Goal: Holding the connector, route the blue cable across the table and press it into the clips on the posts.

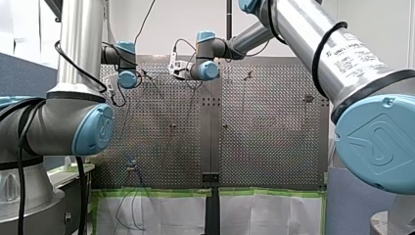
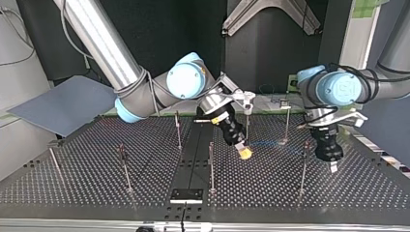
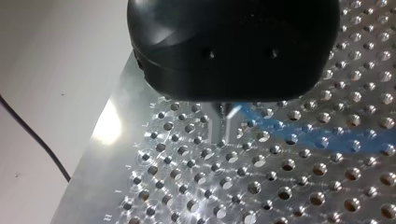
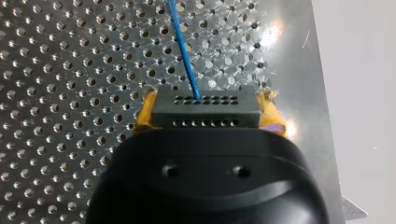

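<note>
1. A perforated metal worktop fills the top view, with thin upright metal posts standing across it.
2. My right tool, near that view's centre, pinches a dark grey rectangular connector between its yellow pads.
3. The thin blue cable leaves the connector's face and runs ahead over the worktop.
4. My left tool, at the top view's right, has its metal fingers pressed together. The cable's blurred run reaches them, but I cannot tell whether they grip it.
</note>
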Motion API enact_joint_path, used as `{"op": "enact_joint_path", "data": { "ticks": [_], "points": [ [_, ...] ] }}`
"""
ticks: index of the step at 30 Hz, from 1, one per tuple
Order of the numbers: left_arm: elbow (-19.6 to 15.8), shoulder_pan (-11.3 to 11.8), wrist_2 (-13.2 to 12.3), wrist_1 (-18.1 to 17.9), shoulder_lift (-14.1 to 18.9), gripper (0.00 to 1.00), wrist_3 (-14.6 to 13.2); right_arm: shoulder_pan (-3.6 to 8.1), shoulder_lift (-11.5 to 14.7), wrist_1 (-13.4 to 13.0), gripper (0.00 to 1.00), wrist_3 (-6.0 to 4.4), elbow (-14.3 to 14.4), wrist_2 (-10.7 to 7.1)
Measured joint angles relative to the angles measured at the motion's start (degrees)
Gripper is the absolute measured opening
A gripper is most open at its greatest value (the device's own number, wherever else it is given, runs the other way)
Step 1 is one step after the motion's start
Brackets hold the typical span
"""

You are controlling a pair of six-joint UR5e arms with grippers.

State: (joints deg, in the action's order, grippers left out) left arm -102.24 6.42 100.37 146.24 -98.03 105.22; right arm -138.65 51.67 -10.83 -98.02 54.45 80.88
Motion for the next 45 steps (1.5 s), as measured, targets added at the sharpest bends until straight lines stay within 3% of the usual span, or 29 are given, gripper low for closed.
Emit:
{"op": "enact_joint_path", "data": {
  "ticks": [1, 2, 3, 4, 6, 13, 19, 24, 31, 38, 45],
  "points": [
    [0.0, -0.1, 0.0, 0.3, 0.0, 0.63, 0.0, -0.01, 0.0, 0.0, 0.0, 0.03, 0.0, 0.0],
    [0.0, -0.2, 0.0, 0.6, 0.0, 0.63, -0.1, -0.02, 0.0, 0.0, 0.0, 0.1, 0.0, 0.0],
    [0.0, -0.3, 0.0, 1.0, 0.0, 0.76, -0.1, -0.04, 0.0, 0.0, 0.0, 0.15, 0.0, 0.0],
    [0.0, -0.4, 0.0, 1.6, 0.0, 0.96, -0.1, -0.05, 0.0, 0.0, 0.0, 0.18, 0.0, 0.0],
    [0.0, -0.5, 0.1, 2.4, 0.0, 1.0, -0.1, -0.06, 0.0, 0.0, 0.0, 0.23, 0.0, -0.01],
    [-1.3, -1.1, 2.9, 6.3, 0.4, 1.0, -0.1, -0.04, 0.1, 0.2, 0.0, 0.27, -0.1, 0.81],
    [-4.0, -1.4, 4.8, 9.4, 2.9, 1.0, 0.2, -0.03, 0.1, 0.3, 0.0, 0.48, -0.1, 2.92],
    [-6.1, -1.6, 3.5, 9.3, 4.9, 1.0, 1.5, -0.22, 0.1, 0.5, 0.0, 0.86, -0.1, 4.78],
    [-9.5, -2.2, 0.1, 8.9, 8.3, 1.0, 3.8, -0.5, 0.1, 0.9, 0.0, 1.45, -0.1, 5.61],
    [-13.1, -3.3, -1.6, 12.3, 12.0, 1.0, 3.3, -0.57, 0.2, 1.4, 0.0, 1.99, -0.1, 5.73],
    [-14.0, -4.3, -1.9, 13.5, 15.2, 1.0, 1.0, -0.16, 0.2, 1.4, 0.0, 2.03, -0.1, 5.79]
  ]
}}
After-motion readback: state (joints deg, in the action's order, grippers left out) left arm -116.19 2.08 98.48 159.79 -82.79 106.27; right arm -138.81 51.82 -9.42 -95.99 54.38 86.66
